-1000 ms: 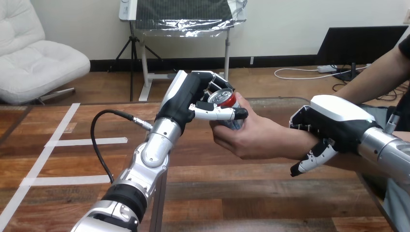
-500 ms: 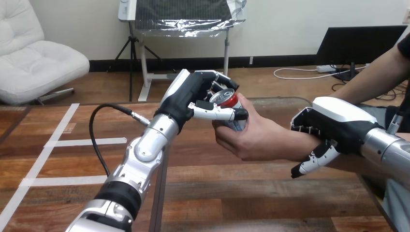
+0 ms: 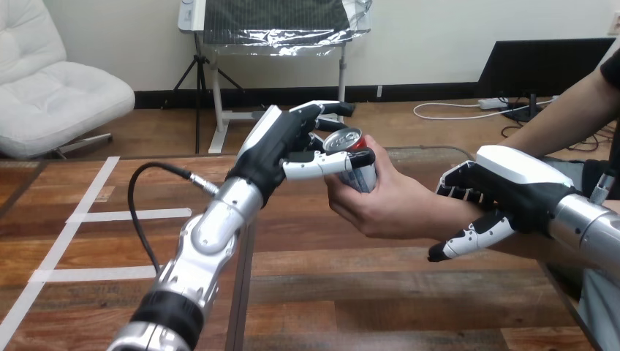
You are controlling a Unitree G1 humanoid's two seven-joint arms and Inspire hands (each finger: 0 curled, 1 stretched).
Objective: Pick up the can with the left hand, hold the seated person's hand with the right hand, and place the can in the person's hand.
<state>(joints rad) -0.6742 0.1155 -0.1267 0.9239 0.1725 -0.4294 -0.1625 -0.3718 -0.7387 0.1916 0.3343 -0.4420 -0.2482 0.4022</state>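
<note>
Left hand (image 3: 281, 142) fingers straight, thumb across can (image 3: 354, 156) resting in person's hand (image 3: 387, 205). Right hand (image 3: 512, 183) over person's forearm (image 3: 430, 216). Best: left hand backs off level, no tipping.

Work surface is a wooden table (image 3: 380, 300) of brown planks with mixed grain, with a long strip of white tape (image 3: 55, 245) running diagonally at its left side, two shorter white strips (image 3: 131, 214) crossing from it toward the middle, and a narrow dark seam (image 3: 235, 329) running front to back.
</note>
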